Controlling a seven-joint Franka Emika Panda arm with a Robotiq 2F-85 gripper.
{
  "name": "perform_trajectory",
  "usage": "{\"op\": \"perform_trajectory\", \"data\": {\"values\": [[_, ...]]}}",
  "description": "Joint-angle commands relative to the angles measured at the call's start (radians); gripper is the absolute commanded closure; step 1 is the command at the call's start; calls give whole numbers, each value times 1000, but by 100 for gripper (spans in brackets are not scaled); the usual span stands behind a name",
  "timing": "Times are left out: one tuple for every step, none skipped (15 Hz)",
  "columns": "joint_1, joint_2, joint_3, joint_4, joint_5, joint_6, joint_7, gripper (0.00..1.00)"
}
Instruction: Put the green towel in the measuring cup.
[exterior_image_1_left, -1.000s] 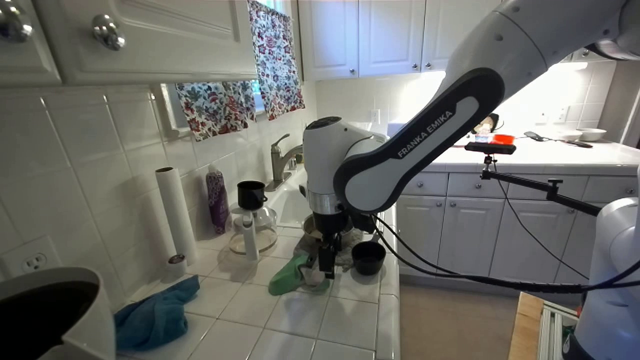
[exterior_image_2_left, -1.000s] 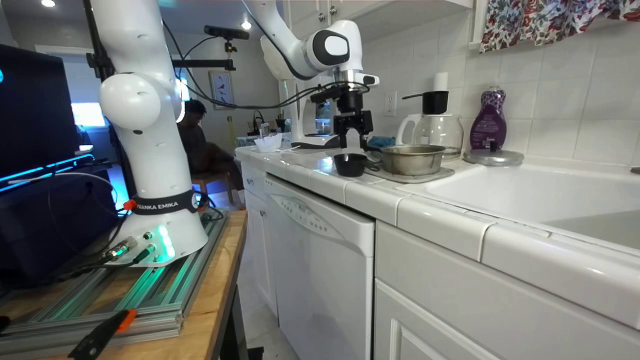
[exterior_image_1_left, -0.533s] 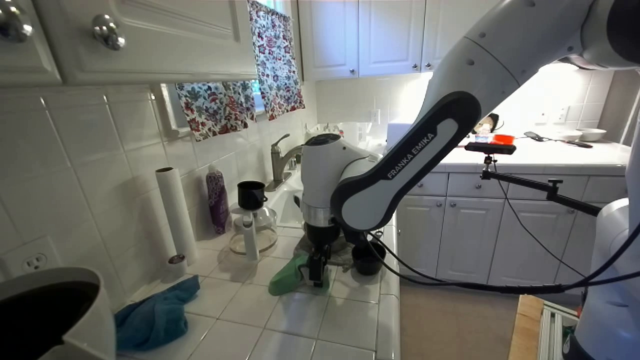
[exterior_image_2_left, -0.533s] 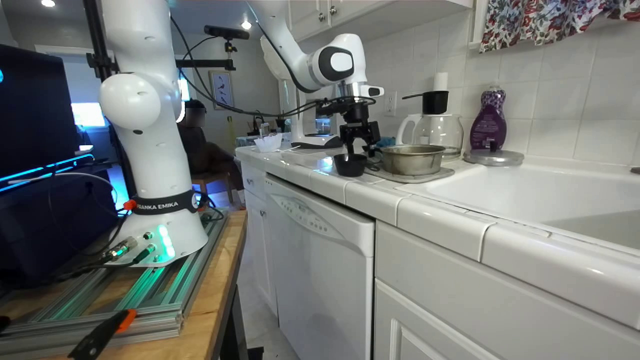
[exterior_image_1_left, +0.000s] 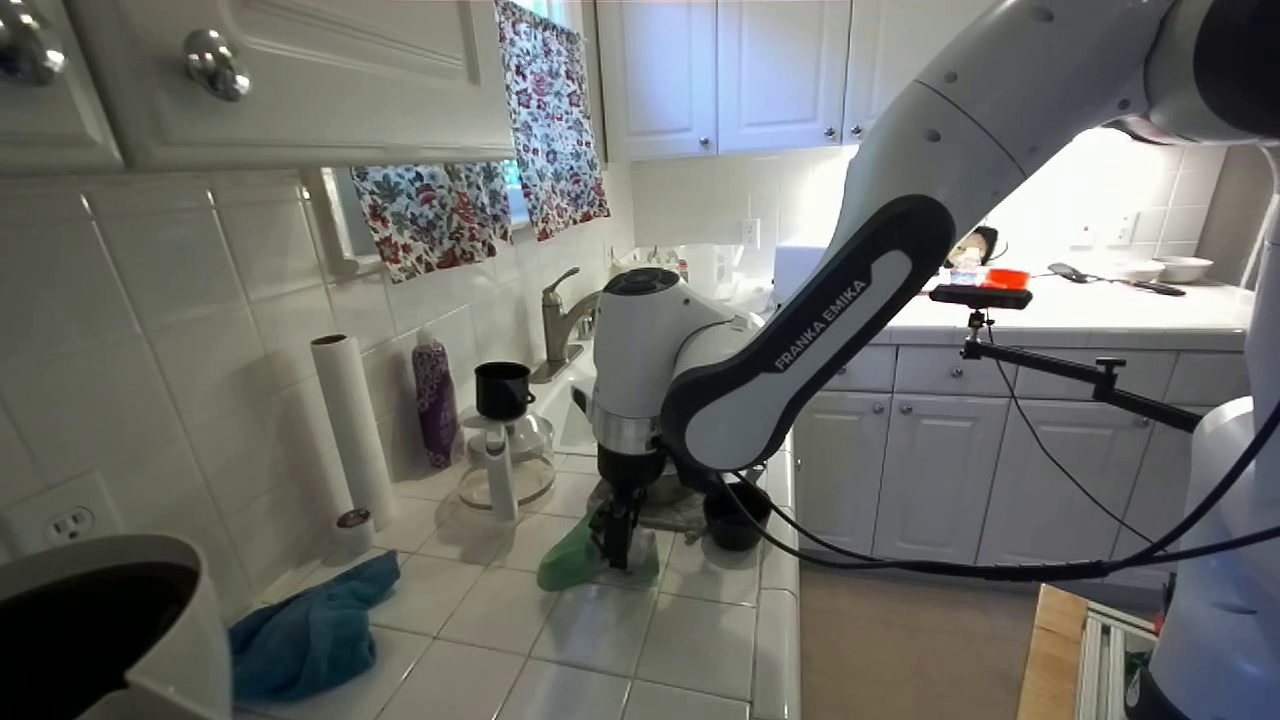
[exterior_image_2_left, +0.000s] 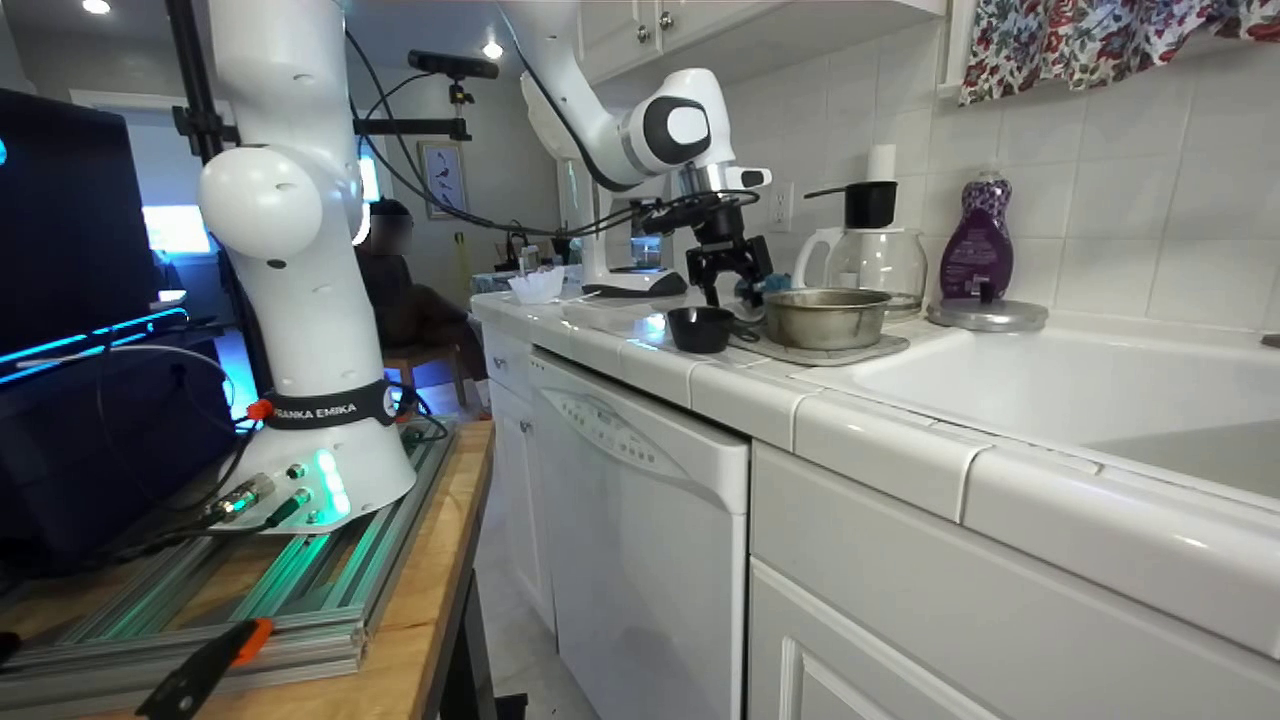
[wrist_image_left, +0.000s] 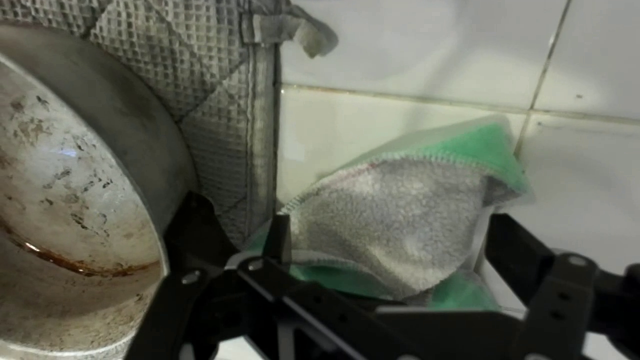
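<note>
- Gripper (wrist_image_left: 390, 222) points down, slightly tilted, low over the white tiled counter (exterior_image_1_left: 690, 645).
- Jaws spread apart: wrist view shows the fingers (wrist_image_left: 515, 252) either side of the green towel (wrist_image_left: 395, 210), wide gap between. Whether either finger touches cloth, can't tell.
- Towel location: crumpled on the counter, below and between the fingers. Grey fuzzy side mostly up, green showing at corners. Gripper hides part of it in an exterior view.
- Black cup (exterior_image_2_left: 699, 334): upright on the counter, near the front edge, seen in both exterior views. Towel lies outside it, nearby.
- Second black cup (exterior_image_2_left: 870, 204): on top of the glass carafe (exterior_image_2_left: 895, 270), handle sticking out sideways. Which cup is the measuring cup, can't tell.
- Metal pot (wrist_image_left: 150, 130): stained inside, sits on quilted grey pad (wrist_image_left: 220, 85). Pad edge right next to towel. Dark pot handle (wrist_image_left: 195, 230) close to one finger, contact unclear.
- Blue towel (exterior_image_1_left: 310, 635): bunched on the counter, well apart from the green one.
- Back of counter: white roll (exterior_image_1_left: 355, 430) standing, purple bottle (exterior_image_2_left: 977, 245).
- Metal lid (exterior_image_2_left: 990, 316) beside the sink (exterior_image_2_left: 1130, 392); faucet (exterior_image_1_left: 558, 325) there too.
- Seated person (exterior_image_2_left: 400, 310) in background, face blurred.
</note>
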Motion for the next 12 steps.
{"op": "perform_trajectory", "data": {"values": [[11,58,-14,47,-20,17,10,0],[11,66,-15,51,-18,16,10,25],[12,75,-16,57,-14,13,7,28],[12,82,-17,61,-12,10,7,34],[13,88,-19,65,-12,10,7,43],[14,92,-19,69,-10,6,8,49],[16,92,-19,73,-9,0,14,55],[17,88,-17,72,-4,-6,12,63],[19,83,-13,71,3,-15,9,69],[21,77,-10,68,9,-20,12,77],[25,66,-4,63,24,-36,13,84],[28,54,4,56,44,-50,6,92]]}}
